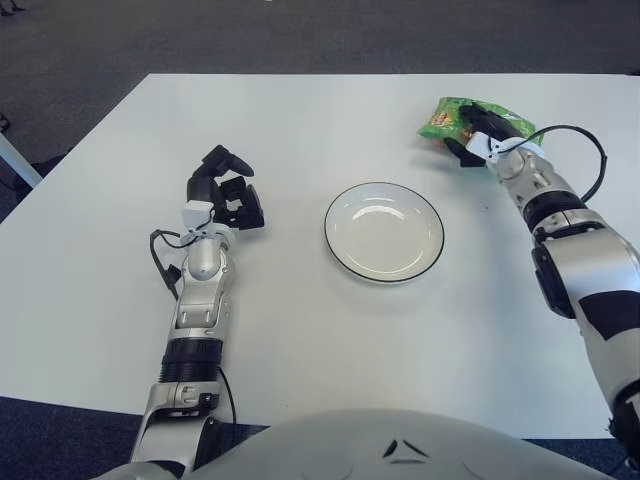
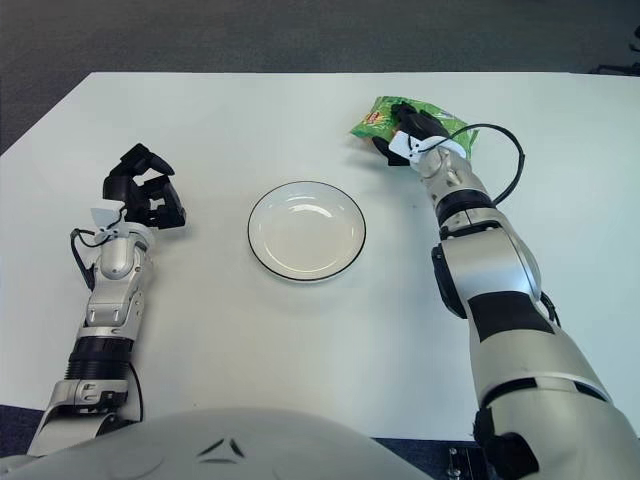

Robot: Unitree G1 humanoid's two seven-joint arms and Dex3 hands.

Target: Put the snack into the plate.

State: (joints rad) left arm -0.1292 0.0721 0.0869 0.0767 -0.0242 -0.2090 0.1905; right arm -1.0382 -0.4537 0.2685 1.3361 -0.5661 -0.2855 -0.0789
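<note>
Working from the white table [image 1: 300, 330] inward, we find the plate [image 1: 384, 232] sitting bare near the middle, white with a dark rim and nothing in it. Our left hand [image 1: 226, 190] shows to the left of the plate, well apart from it, its fingers curled and holding nothing. Our right hand [image 1: 480, 132] is out at the far right of the table, beyond the plate, and its dark fingers are wrapped over the green snack bag [image 1: 447, 117]. Whether the bag is touching the table or just clear of it, we cannot tell.

We judge the step in hand to be the grasp, with the carry not yet begun, since the snack is well apart from the plate. Next we need a firm hold on the crinkly bag, a lift clear of the table, a sweep inward and toward us to bring it above the plate's centre, then a release.
</note>
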